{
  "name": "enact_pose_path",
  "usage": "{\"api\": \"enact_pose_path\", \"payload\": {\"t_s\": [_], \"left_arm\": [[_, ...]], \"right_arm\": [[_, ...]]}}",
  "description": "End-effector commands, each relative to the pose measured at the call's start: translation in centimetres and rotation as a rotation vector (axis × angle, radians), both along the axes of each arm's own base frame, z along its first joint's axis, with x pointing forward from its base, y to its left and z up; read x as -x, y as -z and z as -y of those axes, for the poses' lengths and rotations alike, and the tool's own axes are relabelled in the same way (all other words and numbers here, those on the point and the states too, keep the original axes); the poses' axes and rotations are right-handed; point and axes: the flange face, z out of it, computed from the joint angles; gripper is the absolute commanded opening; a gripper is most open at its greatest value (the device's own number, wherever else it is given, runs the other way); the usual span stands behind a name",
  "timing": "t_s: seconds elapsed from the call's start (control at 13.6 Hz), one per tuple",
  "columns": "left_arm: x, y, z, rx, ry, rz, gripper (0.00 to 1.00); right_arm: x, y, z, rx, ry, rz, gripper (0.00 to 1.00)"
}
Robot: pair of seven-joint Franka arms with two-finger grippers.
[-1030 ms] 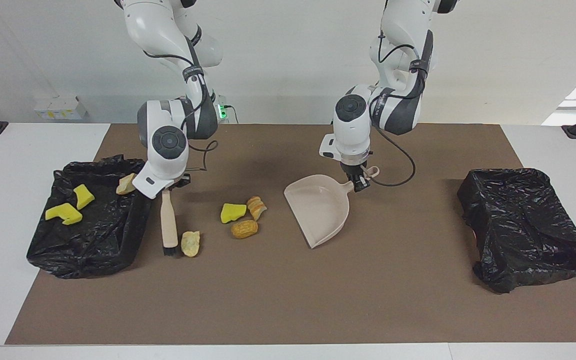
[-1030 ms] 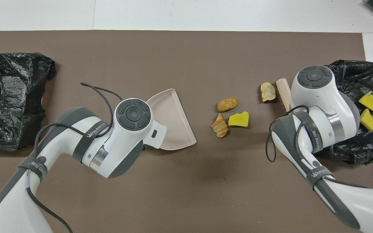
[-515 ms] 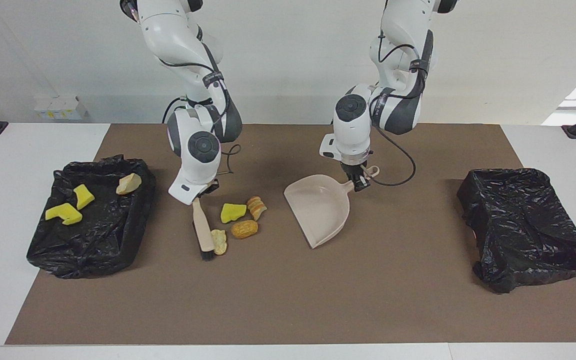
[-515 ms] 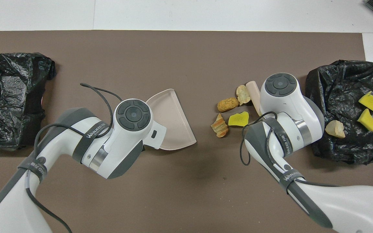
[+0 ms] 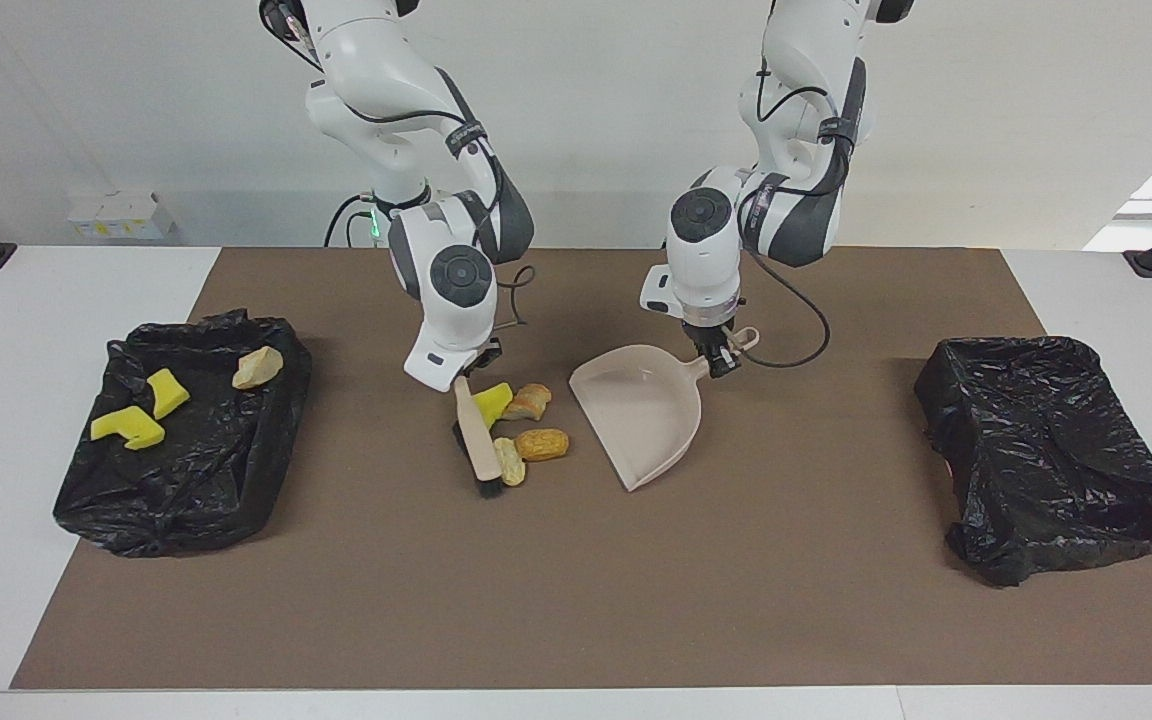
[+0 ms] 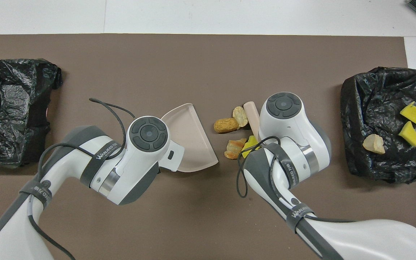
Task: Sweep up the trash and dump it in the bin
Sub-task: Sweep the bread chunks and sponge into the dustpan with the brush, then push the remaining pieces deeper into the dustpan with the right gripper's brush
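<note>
My right gripper (image 5: 461,378) is shut on the beige brush (image 5: 476,435), whose bristles (image 5: 486,488) rest on the mat. Beside the brush lie a yellow sponge chunk (image 5: 492,402), a bread lump (image 5: 530,400), a golden-brown lump (image 5: 542,443) and a pale lump (image 5: 509,462). They lie between the brush and the beige dustpan (image 5: 641,410). My left gripper (image 5: 719,358) is shut on the dustpan's handle, and the pan's mouth faces the trash. In the overhead view the brush handle (image 6: 252,113), the lumps (image 6: 226,125) and the dustpan (image 6: 190,139) show; both grippers are hidden under their wrists.
A black bag-lined bin (image 5: 196,470) at the right arm's end holds two yellow sponge chunks (image 5: 126,427) and a tan lump (image 5: 257,367). A second black bag-lined bin (image 5: 1046,450) sits at the left arm's end. A brown mat (image 5: 576,600) covers the table.
My right arm has swept the brush toward the dustpan, pushing the pale lump into the other three pieces and moving them all closer to the pan. The dustpan has barely moved.
</note>
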Motion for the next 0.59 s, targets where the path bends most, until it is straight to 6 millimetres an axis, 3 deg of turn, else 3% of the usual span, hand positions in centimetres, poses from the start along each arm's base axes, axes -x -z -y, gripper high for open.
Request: {"api": "enact_pose_path", "payload": {"t_s": [0.0,0.29,0.52], "left_arm": [[2.6,-0.3,-0.1,-0.011,0.013,-0.010,0.00],[3.2,-0.2,-0.1,-0.021,0.016,-0.021,0.00],[3.2,-0.2,-0.1,-0.020,0.017,-0.020,0.00]], "right_arm": [[2.5,-0.6,-3.8,-0.076,0.041,0.003,0.00],[5.4,0.2,-9.5,-0.181,0.147,0.023,0.00],[6.3,-0.6,-12.1,-0.217,0.225,0.012,0.00]]}}
